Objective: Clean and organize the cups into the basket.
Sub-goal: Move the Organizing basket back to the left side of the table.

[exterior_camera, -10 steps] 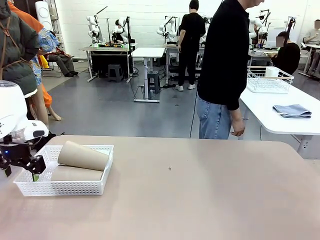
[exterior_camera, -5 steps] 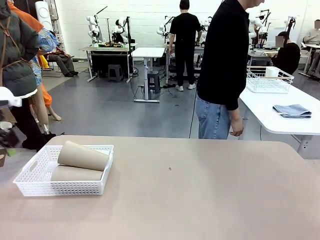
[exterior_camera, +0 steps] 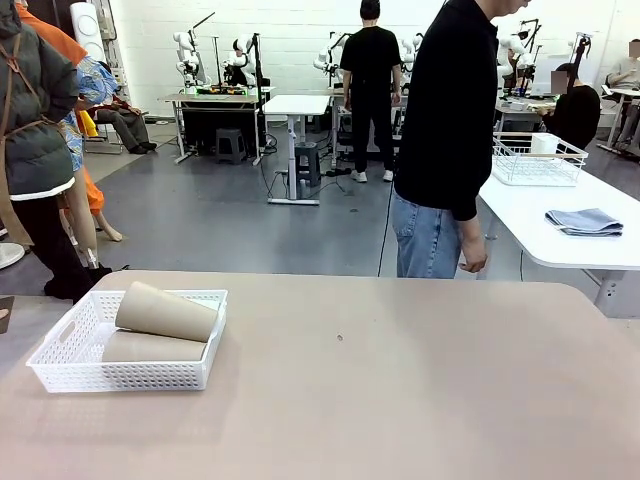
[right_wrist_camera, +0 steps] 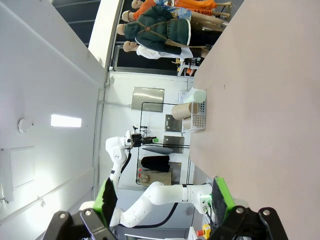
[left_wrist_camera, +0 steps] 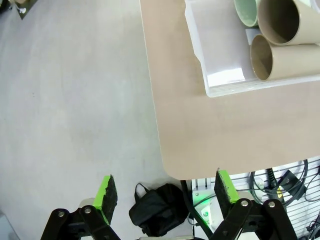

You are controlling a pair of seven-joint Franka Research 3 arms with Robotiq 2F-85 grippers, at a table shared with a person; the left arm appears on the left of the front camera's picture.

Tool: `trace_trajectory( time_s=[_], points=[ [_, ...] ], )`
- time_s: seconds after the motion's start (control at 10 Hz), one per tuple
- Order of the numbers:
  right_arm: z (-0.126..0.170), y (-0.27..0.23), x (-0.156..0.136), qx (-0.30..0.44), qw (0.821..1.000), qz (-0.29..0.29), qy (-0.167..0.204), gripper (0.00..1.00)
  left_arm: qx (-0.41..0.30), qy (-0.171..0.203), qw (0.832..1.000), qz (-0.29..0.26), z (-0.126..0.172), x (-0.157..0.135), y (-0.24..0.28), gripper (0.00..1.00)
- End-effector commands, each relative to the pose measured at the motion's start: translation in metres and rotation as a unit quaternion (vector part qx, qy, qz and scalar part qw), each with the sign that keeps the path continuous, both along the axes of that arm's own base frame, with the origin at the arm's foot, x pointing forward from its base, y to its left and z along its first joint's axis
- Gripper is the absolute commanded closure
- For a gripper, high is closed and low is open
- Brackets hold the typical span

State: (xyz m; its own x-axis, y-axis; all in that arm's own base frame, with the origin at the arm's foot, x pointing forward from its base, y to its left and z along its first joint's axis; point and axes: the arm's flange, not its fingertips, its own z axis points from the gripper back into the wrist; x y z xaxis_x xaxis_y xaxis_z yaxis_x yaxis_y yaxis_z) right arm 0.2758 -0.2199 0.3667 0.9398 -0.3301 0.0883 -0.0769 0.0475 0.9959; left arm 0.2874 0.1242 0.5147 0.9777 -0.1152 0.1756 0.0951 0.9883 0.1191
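Where legible, unmarked cups (exterior_camera: 165,311), basket (exterior_camera: 130,375)

Two tan cups (left_wrist_camera: 287,20), one mint-green cup (left_wrist_camera: 246,11) — one white basket (exterior_camera: 130,375), one table (exterior_camera: 400,380)

The left gripper (left_wrist_camera: 163,192) is black, built of jointed links with round silver pivot pins at the knuckles; each of its two fingers carries a bright green pad (left_wrist_camera: 106,192) with a flat, angular face. The right gripper (right_wrist_camera: 163,196) matches it — black linkages, silver pivots, green pads (right_wrist_camera: 221,194) on both fingers. Farther off in the right wrist view the left arm (right_wrist_camera: 150,196) shows as glossy white rounded segments with a dark band at one joint. The person (exterior_camera: 447,130) at the far side wears a black long-sleeved top and blue jeans.
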Motion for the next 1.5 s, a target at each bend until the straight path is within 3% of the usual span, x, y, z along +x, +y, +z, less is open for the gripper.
trace_trajectory(
  time_s=[0.0, 0.4, 0.5, 0.6, 0.8, 1.2, 1.4],
  points=[
    [0.000, 0.000, -0.001, -0.005, 1.000, 0.001, 0.002, 0.00, -0.005, -0.009, 1.000, 0.002, 0.004, -0.002, 0.000, 0.00],
    [0.000, 0.000, -0.001, -0.005, 1.000, 0.001, 0.002, 0.00, 0.000, -0.003, 1.000, 0.000, 0.002, 0.000, -0.001, 0.00],
    [0.000, 0.000, -0.001, -0.005, 1.000, 0.001, 0.002, 0.00, -0.102, 0.024, 0.994, -0.001, 0.012, 0.009, 0.014, 0.00],
    [0.000, 0.000, -0.001, -0.005, 1.000, 0.001, 0.002, 0.00, -0.218, 0.063, 0.974, -0.012, 0.021, 0.015, 0.032, 0.00],
    [0.000, 0.000, -0.001, -0.005, 1.000, 0.001, 0.002, 0.00, -0.361, 0.076, 0.929, -0.034, 0.040, 0.022, 0.067, 0.00],
    [0.000, 0.000, -0.001, -0.005, 1.000, 0.001, 0.002, 0.00, -0.530, 0.058, 0.841, -0.089, 0.076, 0.027, 0.143, 0.00],
    [0.000, 0.000, -0.001, -0.005, 1.000, 0.001, 0.002, 0.00, -0.572, 0.042, 0.817, -0.066, 0.071, 0.035, 0.177, 0.00]
  ],
)
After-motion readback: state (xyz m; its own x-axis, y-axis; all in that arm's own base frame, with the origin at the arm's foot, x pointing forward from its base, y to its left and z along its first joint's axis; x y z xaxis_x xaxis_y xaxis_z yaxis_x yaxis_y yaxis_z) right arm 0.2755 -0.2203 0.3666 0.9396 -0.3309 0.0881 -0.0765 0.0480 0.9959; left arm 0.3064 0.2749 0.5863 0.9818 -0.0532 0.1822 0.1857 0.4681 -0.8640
